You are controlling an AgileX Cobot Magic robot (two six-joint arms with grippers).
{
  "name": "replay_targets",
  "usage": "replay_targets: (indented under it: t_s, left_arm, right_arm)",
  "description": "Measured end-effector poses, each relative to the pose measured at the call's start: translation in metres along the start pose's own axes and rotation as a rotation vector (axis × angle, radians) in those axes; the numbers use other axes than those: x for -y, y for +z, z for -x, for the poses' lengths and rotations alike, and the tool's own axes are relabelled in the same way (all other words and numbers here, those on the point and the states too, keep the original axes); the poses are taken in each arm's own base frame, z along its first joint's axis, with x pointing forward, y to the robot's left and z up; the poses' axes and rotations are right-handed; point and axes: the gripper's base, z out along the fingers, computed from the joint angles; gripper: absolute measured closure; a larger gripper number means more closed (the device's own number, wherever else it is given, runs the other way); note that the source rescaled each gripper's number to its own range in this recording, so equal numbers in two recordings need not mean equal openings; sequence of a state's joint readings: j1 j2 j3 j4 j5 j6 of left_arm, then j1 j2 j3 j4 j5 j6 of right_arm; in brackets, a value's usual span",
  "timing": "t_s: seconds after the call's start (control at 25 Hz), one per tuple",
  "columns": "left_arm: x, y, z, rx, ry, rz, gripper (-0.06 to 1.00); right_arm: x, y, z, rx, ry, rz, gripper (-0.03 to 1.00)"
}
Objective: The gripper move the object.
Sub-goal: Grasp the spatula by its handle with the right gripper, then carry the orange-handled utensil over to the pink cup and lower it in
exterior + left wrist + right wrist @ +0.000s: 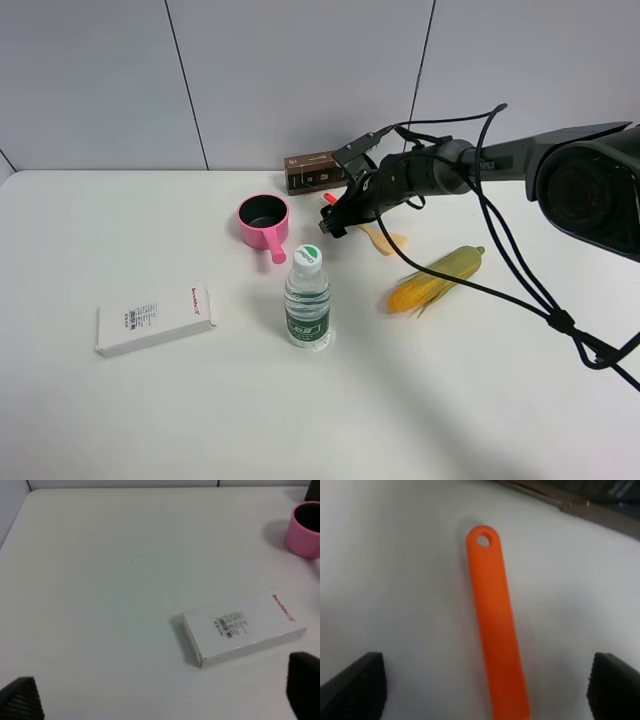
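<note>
A white, matte counter [120, 420] fills the scene and is met along its back edge by a wall of pale grey panels [300, 70] divided by thin dark seams. Soft shadows are cast on the counter under the objects and the arm.

The right fingers [357, 685] are spread wide and released. Nothing is gripped. The spatula [495, 620] lies flat on the counter between them, and its orange handle is touched by neither finger. The holed end of the handle points away from the fingers, toward a brown box [312, 172] standing against the wall. In the high view the right fingers [331, 226] are seen down at the counter on either side of the handle, while the tan blade of the spatula [385, 240] shows behind them, beneath the arm. A corn cob [435, 280] lies beyond the blade, farther from the fingers, and black cables [520, 290] are trailed past it. A pink saucepan [263, 218] sits near the fingertips on the side away from the arm, and a water bottle [307, 300] stands upright near them.

The left fingers [20, 700] are also parted, with only bare counter between them. A white carton [240, 630] lies flat just ahead of them, and the saucepan's rim is seen well beyond it.
</note>
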State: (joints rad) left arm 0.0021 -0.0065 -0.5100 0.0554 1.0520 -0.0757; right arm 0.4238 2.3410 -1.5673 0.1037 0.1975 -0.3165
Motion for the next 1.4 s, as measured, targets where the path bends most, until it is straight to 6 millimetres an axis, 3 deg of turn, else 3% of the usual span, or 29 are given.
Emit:
replay_targets:
  t_s: [0.48,0.64,1.0,1.24,1.4]
  left_arm:
    - [0.0,0.0,0.0,0.0,0.0,0.0,-0.06]
    - [0.0,0.0,0.0,0.0,0.0,0.0,-0.06]
    - [0.0,0.0,0.0,0.0,0.0,0.0,-0.06]
    - [0.0,0.0,0.0,0.0,0.0,0.0,-0.06]
    - [0.0,0.0,0.0,0.0,0.0,0.0,-0.06]
  right_arm:
    - [-0.001,0.002,-0.001,0.007,0.084,0.006,0.26]
    - [-0.001,0.002,-0.001,0.007,0.086,0.006,0.44]
    - [-0.001,0.002,-0.001,0.006,0.082,0.006,0.97]
    - [0.0,-0.003,0.004,0.018,0.083,0.004,0.97]
    - [0.004,-0.031,0.025,0.063,0.081,0.001,0.97]
